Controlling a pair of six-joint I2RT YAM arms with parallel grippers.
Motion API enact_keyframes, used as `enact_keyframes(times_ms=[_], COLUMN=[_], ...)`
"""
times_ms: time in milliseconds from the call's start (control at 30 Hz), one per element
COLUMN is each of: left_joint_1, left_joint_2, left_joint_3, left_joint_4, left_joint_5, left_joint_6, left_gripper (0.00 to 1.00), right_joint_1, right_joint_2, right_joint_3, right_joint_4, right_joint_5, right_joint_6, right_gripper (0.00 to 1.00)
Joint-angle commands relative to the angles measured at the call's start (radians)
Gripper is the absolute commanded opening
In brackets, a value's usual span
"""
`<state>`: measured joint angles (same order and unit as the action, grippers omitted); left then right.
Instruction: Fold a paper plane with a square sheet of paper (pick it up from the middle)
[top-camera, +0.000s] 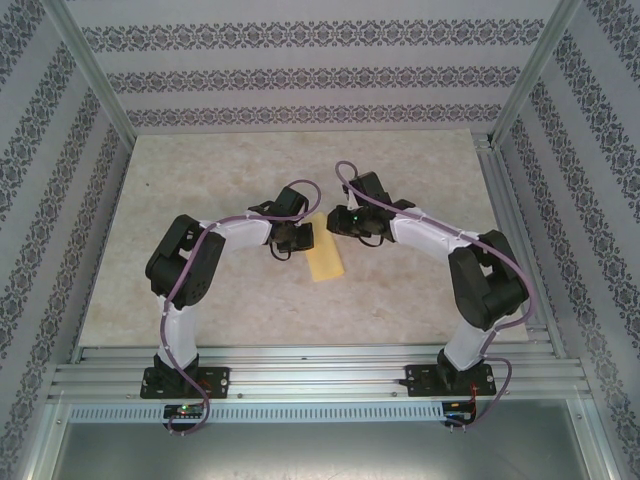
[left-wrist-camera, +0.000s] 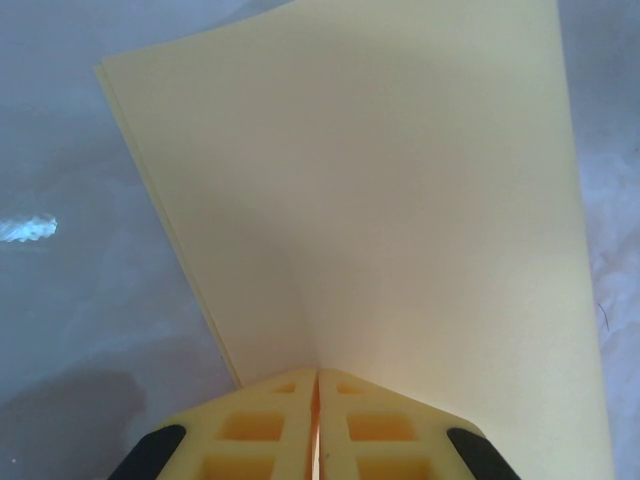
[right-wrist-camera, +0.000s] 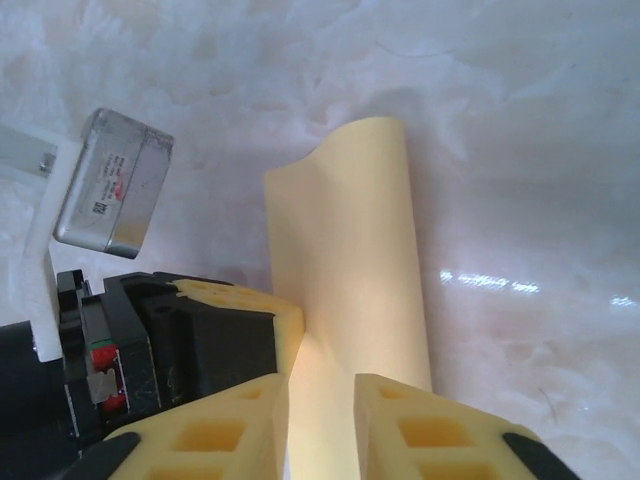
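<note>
Paper (top-camera: 327, 264), yellow and doubled over into a narrow strip, sits near the middle of the table (top-camera: 200, 200), between the two arms. From above, its long axis runs roughly from 11 o'clock to 5 o'clock. Only the left gripper (top-camera: 296, 240) meets it, at about 10 o'clock of the strip, and the right gripper (top-camera: 338, 222) hovers near the far end at about 1 o'clock, so the left arm is clearly nearer. In the left wrist view the left gripper (left-wrist-camera: 317, 382) is pressed closed on the paper (left-wrist-camera: 400, 200), which fans away from the pinch toward 12 o'clock, with two layers showing along its 10 o'clock edge. In the right wrist view the right gripper (right-wrist-camera: 322, 388) stands slightly parted. The paper (right-wrist-camera: 345, 260) shows in the gap and runs on toward 12 o'clock to a curled far end, but it lies beneath the pads, not between them. Any next crease probably depends on the right fingers closing squarely across this long axis.
</note>
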<state>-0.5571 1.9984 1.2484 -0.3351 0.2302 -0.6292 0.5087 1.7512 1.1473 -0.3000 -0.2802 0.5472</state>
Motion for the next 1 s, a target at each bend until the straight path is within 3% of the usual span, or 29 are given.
enact_keyframes(times_ms=[0,167,700,967], left_joint_1=[-0.011,-0.011,-0.011,-0.011], left_joint_2=[0.051,0.053,0.066,0.066], left_joint_3=[-0.041,-0.044,-0.065,-0.067], left_joint_4=[-0.085,-0.088,-0.123,-0.127], left_joint_5=[-0.037,-0.041,-0.08,-0.083], left_joint_6=[0.006,-0.004,0.008,0.008], left_gripper=[0.11,0.11,0.11,0.11], right_joint_1=[0.016,0.016,-0.077,-0.066], right_joint_2=[0.073,0.159,0.238,0.099], right_joint_3=[0.025,0.054,-0.068,-0.049], right_joint_4=[0.015,0.032,0.084,0.059], right_joint_5=[-0.078,-0.147,-0.134,-0.151], right_joint_6=[-0.01,-0.009,0.0,-0.005], right_gripper=[0.18,0.12,0.09,0.09])
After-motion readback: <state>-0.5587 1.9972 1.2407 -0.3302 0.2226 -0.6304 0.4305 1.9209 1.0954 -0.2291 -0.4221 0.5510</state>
